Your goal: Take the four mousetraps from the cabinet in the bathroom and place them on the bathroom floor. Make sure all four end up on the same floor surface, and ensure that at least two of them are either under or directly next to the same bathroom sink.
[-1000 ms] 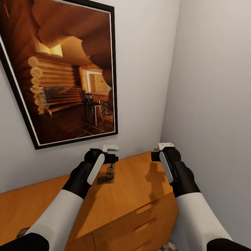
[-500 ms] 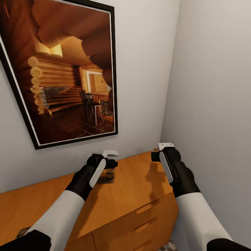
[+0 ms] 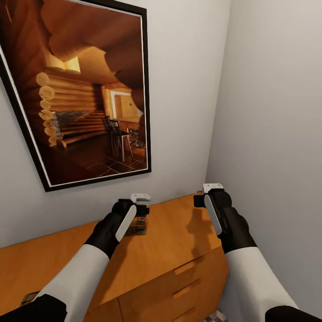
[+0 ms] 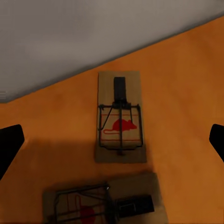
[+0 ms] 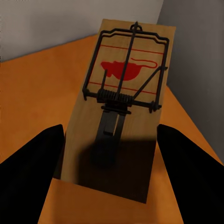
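The orange-brown cabinet (image 3: 170, 250) stands against the wall in a corner. Two mousetraps (image 3: 136, 229) lie close together on its top. In the left wrist view one mousetrap (image 4: 120, 116) with a red mouse mark lies centred, and the other mousetrap (image 4: 102, 205) lies crosswise beside it. My left gripper (image 3: 139, 203) hovers open just above them, its fingers (image 4: 9, 144) far apart. My right gripper (image 3: 201, 197) is at the cabinet's back right corner, shut on a third mousetrap (image 5: 123, 93) by its long edges. Another trap (image 3: 29, 297) lies at the cabinet top's near left.
A large framed picture (image 3: 85, 89) of a log cabin room hangs on the wall above the cabinet. A grey side wall (image 3: 277, 134) runs close along my right arm. Drawer fronts with bar handles (image 3: 188, 267) face me. A bit of patterned floor (image 3: 217, 315) shows below.
My left gripper has sunk a little toward the two traps and now covers more of them. The right arm and its trap have not moved.
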{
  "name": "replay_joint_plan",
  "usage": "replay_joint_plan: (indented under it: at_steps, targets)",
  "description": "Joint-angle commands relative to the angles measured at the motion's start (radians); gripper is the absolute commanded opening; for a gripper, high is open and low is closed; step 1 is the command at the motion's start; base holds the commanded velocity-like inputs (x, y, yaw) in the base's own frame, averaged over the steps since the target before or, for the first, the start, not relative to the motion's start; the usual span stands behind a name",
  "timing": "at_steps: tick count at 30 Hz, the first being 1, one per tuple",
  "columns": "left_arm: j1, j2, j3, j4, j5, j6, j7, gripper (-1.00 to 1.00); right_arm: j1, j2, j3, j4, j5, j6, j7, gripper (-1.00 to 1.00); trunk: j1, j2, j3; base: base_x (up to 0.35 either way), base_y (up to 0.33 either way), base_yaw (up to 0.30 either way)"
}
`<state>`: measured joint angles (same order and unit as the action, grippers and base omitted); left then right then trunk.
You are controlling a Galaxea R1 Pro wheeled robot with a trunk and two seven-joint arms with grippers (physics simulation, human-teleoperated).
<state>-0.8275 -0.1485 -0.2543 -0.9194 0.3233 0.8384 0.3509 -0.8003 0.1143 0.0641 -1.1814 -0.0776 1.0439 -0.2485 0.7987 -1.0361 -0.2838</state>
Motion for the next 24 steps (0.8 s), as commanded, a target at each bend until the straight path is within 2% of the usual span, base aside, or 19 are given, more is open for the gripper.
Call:
replay_joint_plan:
  at_steps: [1,3,8,24]
  targets:
    - [-0.001,0.000,-0.002,-0.003,0.011,0.002,0.023,1.00,-0.001,0.000,0.001,0.000,-0.008,0.003,-0.009,-1.00,0.000,-0.001,-0.001,0.000,0.000,0.000]
    - [-0.001,-0.001,-0.002,-0.017,0.014,0.004,0.058,1.00,-0.001,0.000,0.002,0.000,-0.008,0.003,-0.009,-1.00,0.000,-0.001,-0.001,0.000,0.000,0.000]
    - [-0.001,-0.003,-0.002,-0.049,0.014,0.008,0.094,1.00,0.000,0.001,0.002,0.001,-0.008,0.003,-0.009,-1.00,0.000,-0.001,-0.001,0.000,0.000,0.000]
    - [-0.001,-0.004,-0.003,-0.052,0.015,0.010,0.097,1.00,-0.001,0.001,0.002,0.000,-0.008,0.003,-0.009,-1.00,0.000,-0.001,-0.001,0.000,0.000,0.000]
